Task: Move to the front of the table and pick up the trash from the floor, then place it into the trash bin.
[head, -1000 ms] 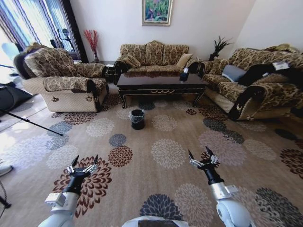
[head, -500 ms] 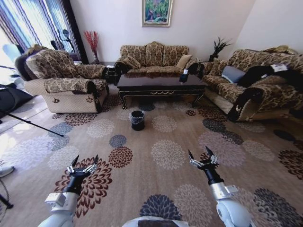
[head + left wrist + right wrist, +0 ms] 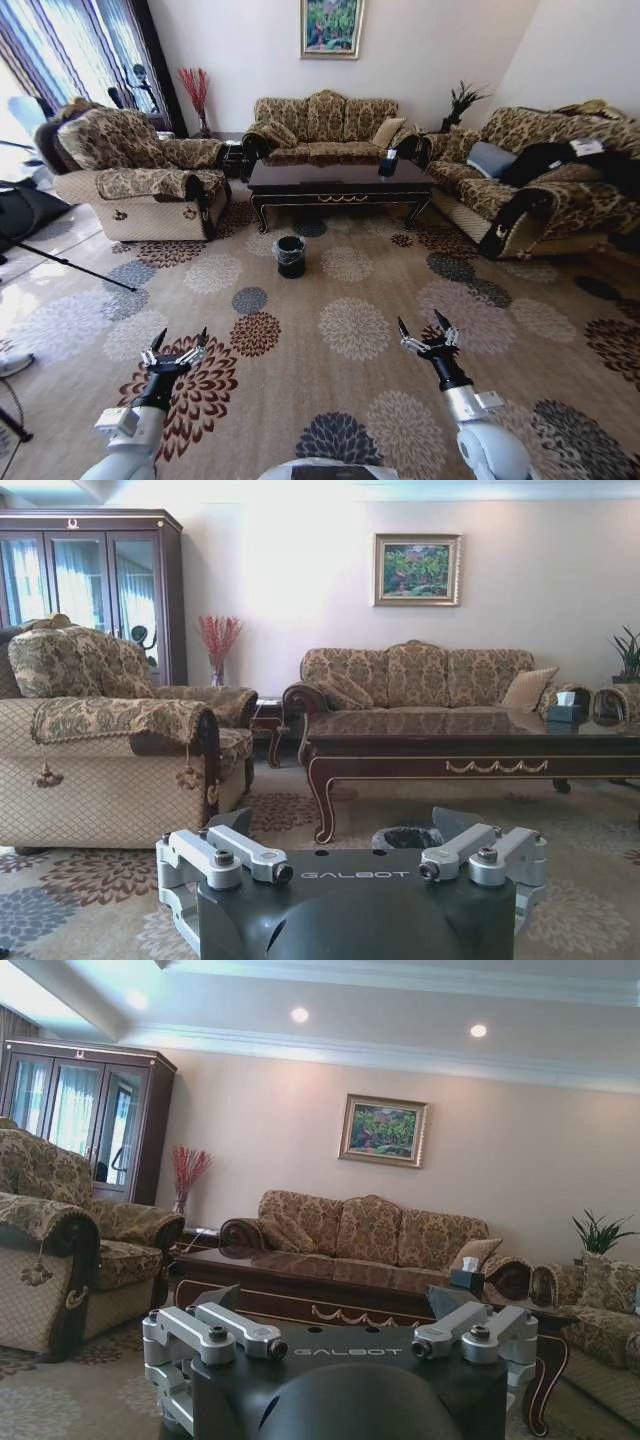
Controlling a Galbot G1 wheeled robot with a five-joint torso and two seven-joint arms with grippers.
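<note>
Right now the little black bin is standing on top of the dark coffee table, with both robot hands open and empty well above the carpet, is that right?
Not quite. The head view shows the trash bin standing on the floor in front of the table, not on it. The rest holds: the left hand and the right hand are both open, empty and well above the carpet.

Glossy dark wood table (image 3: 340,178), patterned woven carpet floor (image 3: 350,330), crinkled plastic-lined trash bin (image 3: 290,255)
</note>
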